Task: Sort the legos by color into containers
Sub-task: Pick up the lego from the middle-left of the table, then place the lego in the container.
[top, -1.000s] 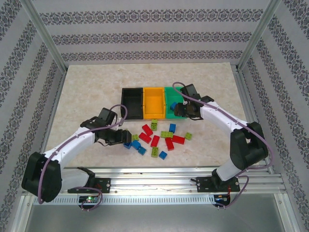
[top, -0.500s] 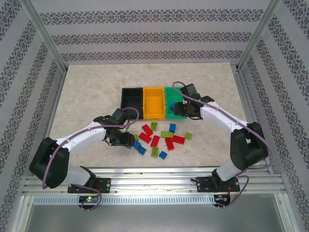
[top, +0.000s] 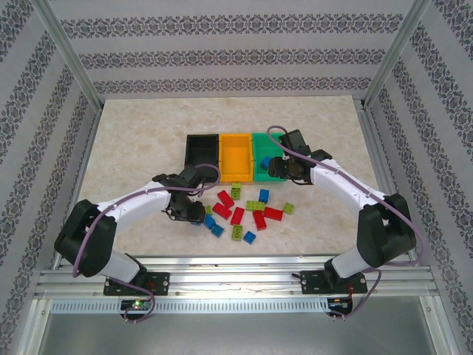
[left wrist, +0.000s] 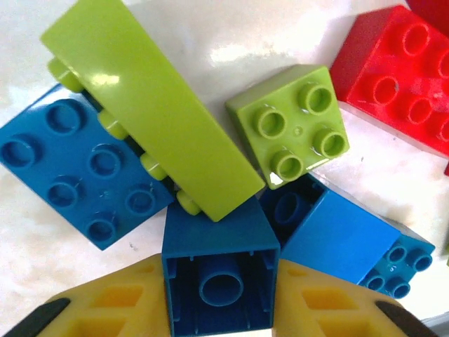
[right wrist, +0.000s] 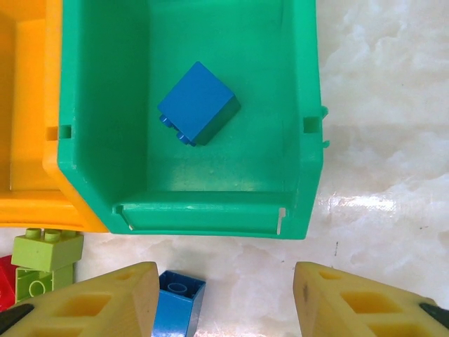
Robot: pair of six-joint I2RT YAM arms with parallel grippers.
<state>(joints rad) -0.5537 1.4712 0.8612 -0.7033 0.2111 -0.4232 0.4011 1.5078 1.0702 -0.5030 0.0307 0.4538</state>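
My left gripper [left wrist: 219,302] is shut on a small blue brick [left wrist: 217,256] whose hollow underside faces the camera, at the left edge of the lego pile [top: 238,213]. Around it lie a long lime brick [left wrist: 147,105], a flat blue brick [left wrist: 77,168], a small lime brick [left wrist: 291,126] and a red one [left wrist: 396,77]. My right gripper [right wrist: 224,302] stands open above the table at the near wall of the green bin [right wrist: 210,217], which holds one blue brick [right wrist: 198,103]. Another blue brick [right wrist: 175,302] lies by its left finger. The orange bin [top: 236,155] and black bin [top: 202,154] stand to the left.
The three bins sit side by side behind the pile. Red, blue and lime bricks are scattered between the two grippers, such as a red one [top: 273,214] and a blue one [top: 250,237]. Bare marble lies to the far left and right, inside metal frame posts.
The left arm has lowered and turned its gripper at the left side of the pile. The right gripper has hardly moved at the green bin.
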